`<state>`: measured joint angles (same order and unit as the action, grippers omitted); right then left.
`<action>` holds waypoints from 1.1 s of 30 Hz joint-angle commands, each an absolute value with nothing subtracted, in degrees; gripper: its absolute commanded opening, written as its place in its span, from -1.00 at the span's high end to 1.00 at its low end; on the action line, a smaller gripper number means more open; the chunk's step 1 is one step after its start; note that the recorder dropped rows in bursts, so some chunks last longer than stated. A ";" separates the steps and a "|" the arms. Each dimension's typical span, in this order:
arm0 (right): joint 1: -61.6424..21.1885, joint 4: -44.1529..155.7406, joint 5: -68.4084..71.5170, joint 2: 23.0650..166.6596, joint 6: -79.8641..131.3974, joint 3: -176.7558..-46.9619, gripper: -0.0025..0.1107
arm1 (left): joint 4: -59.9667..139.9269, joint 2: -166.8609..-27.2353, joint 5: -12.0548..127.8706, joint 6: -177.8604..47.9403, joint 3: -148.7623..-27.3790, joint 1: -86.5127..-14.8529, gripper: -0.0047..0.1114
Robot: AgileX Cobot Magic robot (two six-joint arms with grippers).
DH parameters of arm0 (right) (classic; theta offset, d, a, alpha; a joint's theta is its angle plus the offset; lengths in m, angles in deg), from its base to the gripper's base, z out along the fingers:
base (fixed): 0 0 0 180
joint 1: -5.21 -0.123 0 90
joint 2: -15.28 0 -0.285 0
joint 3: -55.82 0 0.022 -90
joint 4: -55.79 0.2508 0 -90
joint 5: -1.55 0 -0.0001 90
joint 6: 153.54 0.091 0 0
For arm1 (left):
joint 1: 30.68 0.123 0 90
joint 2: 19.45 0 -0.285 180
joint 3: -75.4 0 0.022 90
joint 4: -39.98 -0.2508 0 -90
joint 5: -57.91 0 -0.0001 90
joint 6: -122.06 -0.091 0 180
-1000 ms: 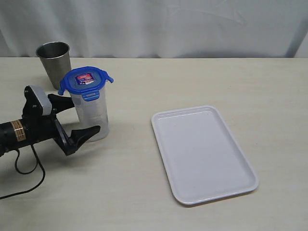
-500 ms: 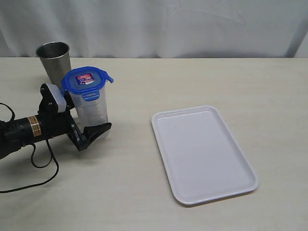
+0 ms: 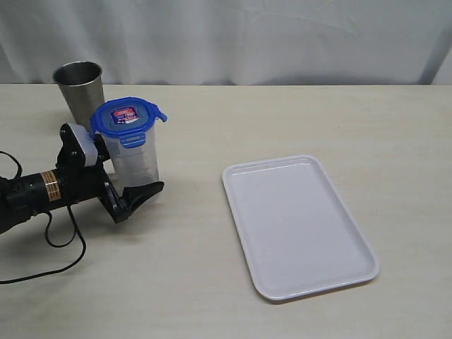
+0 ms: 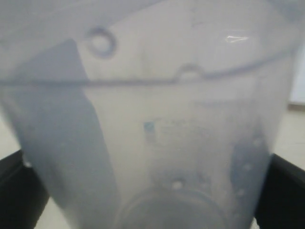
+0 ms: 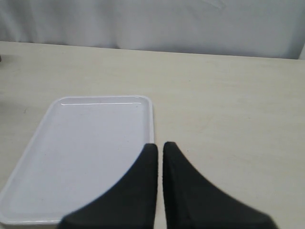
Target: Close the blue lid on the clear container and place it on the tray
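Beige counter [image 3: 233, 120] and a white curtain [image 3: 247, 35] backdrop formed the work area. The clear container [image 3: 134, 168] stood upright near the counter's left side, just in front of a grey steel cup [image 3: 79, 88]. The blue lid [image 3: 126, 117] sat on its mouth. At least 1 tab on the right flared outward, so full latching could not be confirmed.

The left arm [image 3: 42, 187] lay low along the counter so that the left jaws, spread wide, straddled the container's lower body, with 1 finger [image 3: 141, 193] in front and 1 behind. Contact with the wall could not be determined. This low position likely suited a stable side grip for transfer.

The tray [image 3: 296, 226] lay well apart to the right. The right jaws were pressed together and gripped nothing, with the tray visible beyond them.
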<state>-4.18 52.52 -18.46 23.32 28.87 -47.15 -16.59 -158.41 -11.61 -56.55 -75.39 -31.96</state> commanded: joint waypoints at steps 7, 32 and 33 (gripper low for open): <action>-4.33 52.42 -18.27 23.07 28.81 -46.96 0.88 | -17.03 -158.69 -12.05 -56.17 -75.69 -32.21 -0.86; -4.33 52.42 -18.27 23.07 28.81 -46.96 0.88 | -14.39 -158.69 -12.05 -50.78 -75.69 -32.21 -0.84; -4.33 52.42 -18.27 23.07 28.81 -46.96 0.88 | -14.39 -158.69 -12.05 -49.71 -75.69 -32.21 -0.84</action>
<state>-4.18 52.52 -18.46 23.32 28.87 -47.15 -14.82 -158.41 -11.61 -52.38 -75.39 -31.96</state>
